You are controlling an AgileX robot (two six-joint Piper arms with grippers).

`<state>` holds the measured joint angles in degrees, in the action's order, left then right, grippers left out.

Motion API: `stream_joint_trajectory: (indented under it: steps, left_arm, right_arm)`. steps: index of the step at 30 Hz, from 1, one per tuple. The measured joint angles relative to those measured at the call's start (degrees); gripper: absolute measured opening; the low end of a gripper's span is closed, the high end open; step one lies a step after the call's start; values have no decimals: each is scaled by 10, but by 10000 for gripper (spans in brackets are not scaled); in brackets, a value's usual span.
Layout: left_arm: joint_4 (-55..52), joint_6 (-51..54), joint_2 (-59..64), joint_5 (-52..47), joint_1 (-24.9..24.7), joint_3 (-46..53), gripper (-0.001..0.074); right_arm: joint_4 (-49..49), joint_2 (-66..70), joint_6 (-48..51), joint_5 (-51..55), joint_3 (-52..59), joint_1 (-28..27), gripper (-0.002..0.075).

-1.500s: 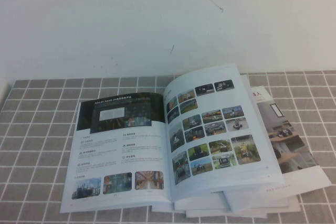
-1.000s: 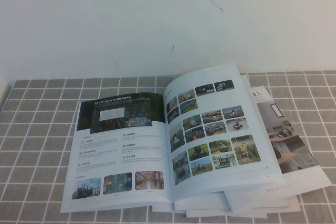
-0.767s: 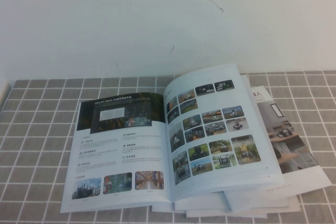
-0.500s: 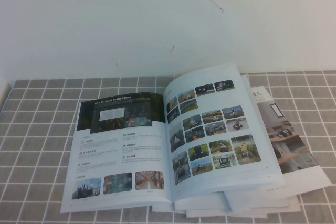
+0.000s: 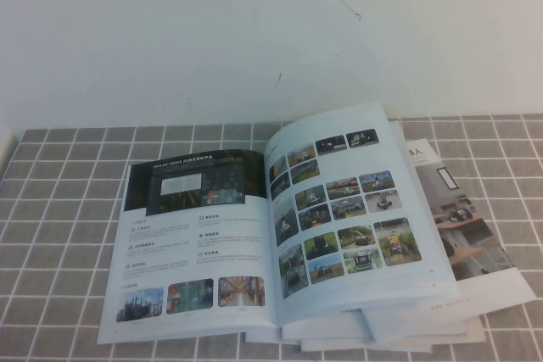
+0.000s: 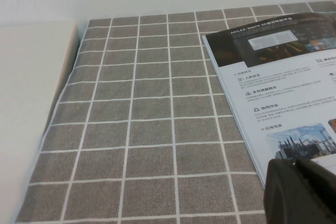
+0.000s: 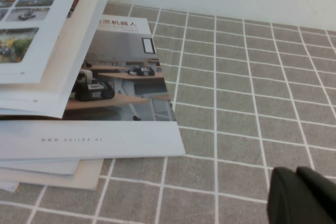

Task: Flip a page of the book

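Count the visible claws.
2: left claw at the open glossy white catalogue; right claw over the grey tiled cloth beside the stacked booklets. Neither shows from above.

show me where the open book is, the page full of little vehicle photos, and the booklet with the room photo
book [image 5: 191, 243]: high view, left-hand page, white text area.
page [image 5: 344, 209]: high view, middle of photo grid.
booklet [image 7: 126, 90]: right wrist view, cover's room photo.

The high view looks down at the open book [image 5: 271, 235] mid-frame; low wrist views share its opposite edges.
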<state>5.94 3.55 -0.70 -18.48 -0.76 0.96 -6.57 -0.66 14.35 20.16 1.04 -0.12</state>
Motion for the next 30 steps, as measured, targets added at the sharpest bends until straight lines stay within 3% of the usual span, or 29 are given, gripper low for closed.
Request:
stream_joint_trajectory:
  steps: [6,10,21,26,30]
  left_arm:
    - [0,-1,0,5,0,0,-4]
    - [-2,-1,0,62,0,3,-4]
    - [-2,-1,0,384,0,3,-4]
    - [-2,-1,-1,456,0,3,-4]
    - [4,-2,-1,481,0,3,-4]
  right_arm:
    - [0,0,0,0,0,0,-3]
    - [0,0,0,0,0,0,-3]
    - [34,0,13,0,0,0,-3]
    - [66,0,25,-14,1,0,-3]
    - [73,0,27,-92,6,0,-3]
